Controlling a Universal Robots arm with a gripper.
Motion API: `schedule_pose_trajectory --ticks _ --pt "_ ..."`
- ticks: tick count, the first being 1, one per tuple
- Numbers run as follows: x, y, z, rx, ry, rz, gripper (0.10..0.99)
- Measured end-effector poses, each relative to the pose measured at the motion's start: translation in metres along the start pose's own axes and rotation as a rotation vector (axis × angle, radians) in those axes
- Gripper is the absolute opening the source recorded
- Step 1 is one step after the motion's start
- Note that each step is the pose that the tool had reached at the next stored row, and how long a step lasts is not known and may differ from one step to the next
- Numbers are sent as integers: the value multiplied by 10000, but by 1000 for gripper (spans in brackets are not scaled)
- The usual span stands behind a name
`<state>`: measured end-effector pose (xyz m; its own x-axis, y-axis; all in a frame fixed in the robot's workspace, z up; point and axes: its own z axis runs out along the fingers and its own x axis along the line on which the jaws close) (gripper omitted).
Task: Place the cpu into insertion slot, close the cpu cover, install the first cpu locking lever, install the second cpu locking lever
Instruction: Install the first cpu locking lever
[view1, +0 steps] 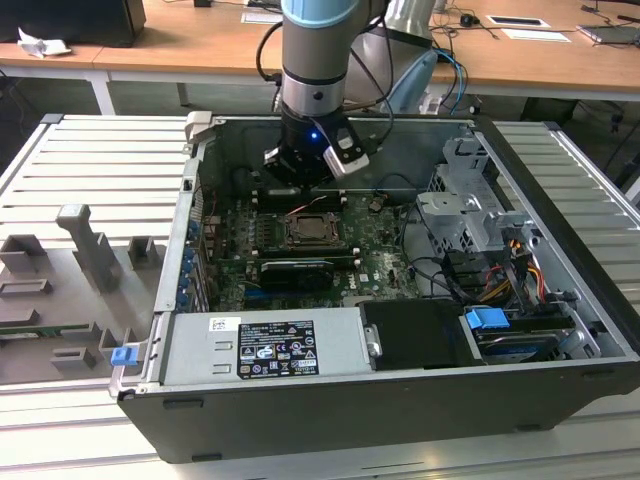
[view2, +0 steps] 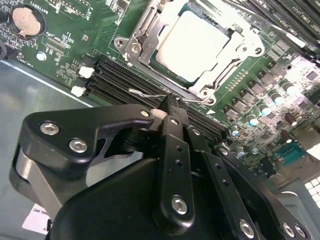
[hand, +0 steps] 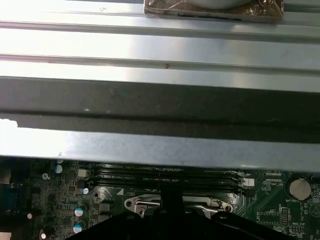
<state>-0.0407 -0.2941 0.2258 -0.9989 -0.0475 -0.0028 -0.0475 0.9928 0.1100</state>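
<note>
Lying seated in the insertion slot (view2: 195, 47), cpu (view2: 192, 44) just beyond pincer (view2: 167, 107).

Lots cut off or hidden here

In the second wrist view the gripper (view2: 170, 107) blocks part of the memory slots (view2: 125, 80), and the cpu cover (view2: 200, 45) runs off the picture's edge. In the first wrist view the cover (hand: 150, 204) is half behind the black fingers (hand: 171, 200). In the exterior view the insertion slot (view1: 310, 230) is too small to make out detail.

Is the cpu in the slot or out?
In: the cpu lies flat inside the slot, with the cover framing it.
</note>
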Motion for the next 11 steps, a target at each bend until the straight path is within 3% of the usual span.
schedule_pose_trajectory --ticks 11 --pt "-111 6 61 1 0 1 106"
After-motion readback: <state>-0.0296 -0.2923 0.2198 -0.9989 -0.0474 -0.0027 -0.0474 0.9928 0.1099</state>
